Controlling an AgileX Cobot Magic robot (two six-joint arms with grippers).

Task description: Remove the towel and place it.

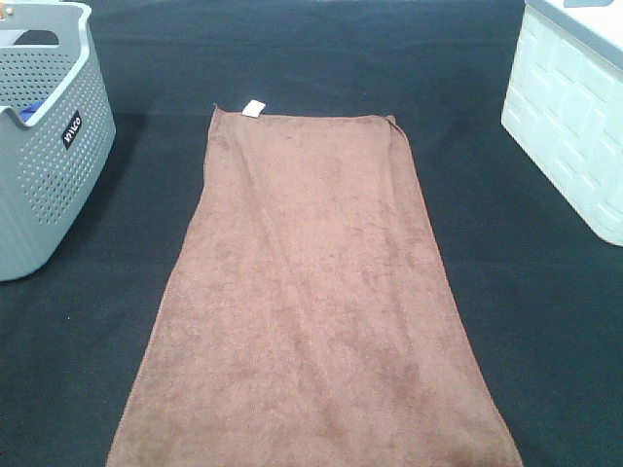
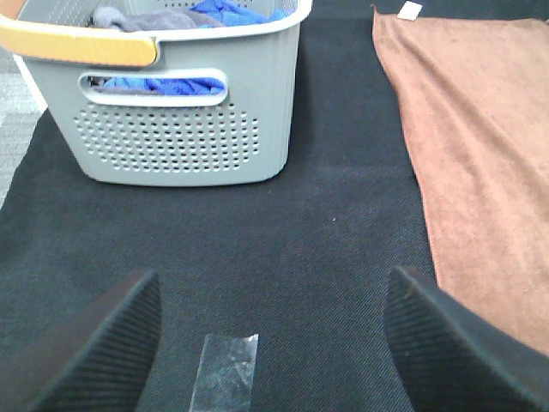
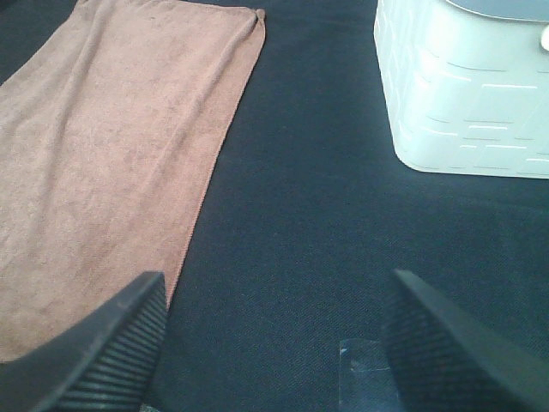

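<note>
Here, plush rectangular towel (image 1: 311, 311) lies flat.

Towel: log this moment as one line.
towel flat on black cloth | left claw open, empty | right claw open, empty | untouched

- Exterior high: looks steeply down, mid-table, towel (image 1: 311, 311) centred.
- Left wrist: low, near edge, faces far toward grey basket (image 2: 184, 129).
- Right wrist: low, faces white bin (image 3: 467, 94).
- Towel shared by all.
</note>
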